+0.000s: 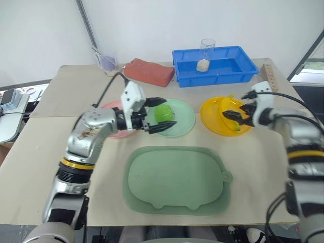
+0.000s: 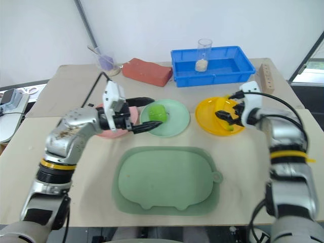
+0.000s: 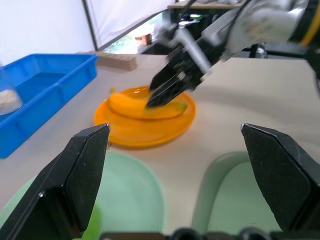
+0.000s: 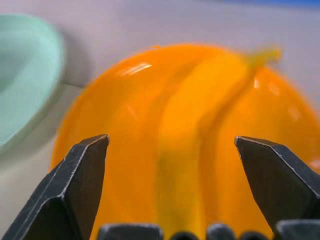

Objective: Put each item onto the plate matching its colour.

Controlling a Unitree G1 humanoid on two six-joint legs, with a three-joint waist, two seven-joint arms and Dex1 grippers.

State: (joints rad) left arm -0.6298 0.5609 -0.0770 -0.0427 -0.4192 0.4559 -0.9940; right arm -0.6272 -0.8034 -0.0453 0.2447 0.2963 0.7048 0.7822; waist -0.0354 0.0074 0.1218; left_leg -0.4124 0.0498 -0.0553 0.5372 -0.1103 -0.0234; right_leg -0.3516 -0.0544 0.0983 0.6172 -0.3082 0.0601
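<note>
The long yellow plastic banana [image 3: 145, 106] is seen lying on the round orange-yellow plate [image 1: 215, 120] toward the counter's far right; both grippers' jaws are spread, nothing held. Light, stiff, slick: best pinched mid-length.

place: robot test lab | signs: white tent wall [image 1: 202, 20], paper-covered table [image 1: 61, 101]

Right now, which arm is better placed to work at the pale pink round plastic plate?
Left. The left gripper hovers by the pale pink plate, at the lumpy green toy fruit; the right gripper is over the long yellow banana.
</note>
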